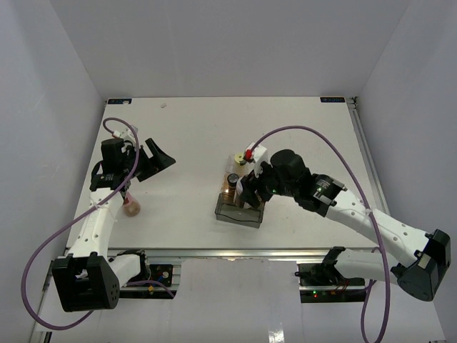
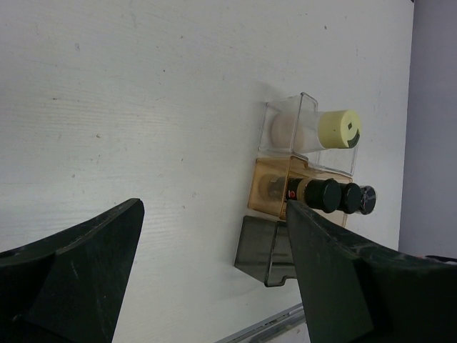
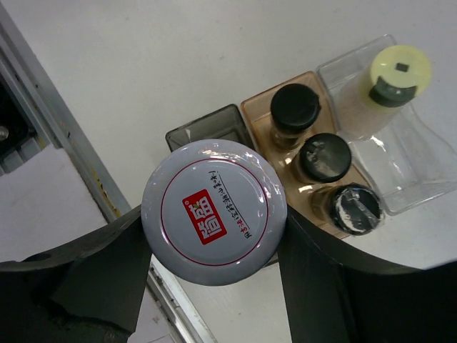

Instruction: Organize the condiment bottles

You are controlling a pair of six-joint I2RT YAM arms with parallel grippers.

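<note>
Gripping one white-capped jar [image 3: 214, 212] in my right gripper [image 3: 214, 250], directly above the bin's [image 3: 207, 123] smoky end. Beyond, inside the bin: three black-capped jars [image 3: 323, 157], then one yellow-green-capped jar [image 3: 396, 75]. One pink-capped jar [image 1: 132, 207] sits well left of the bin; my left gripper [image 2: 214, 236] gapes empty.

A white table [image 1: 200, 136] stands between pale grey walls [image 1: 214, 43]. A metal rail [image 1: 235, 252] runs along its near edge.
</note>
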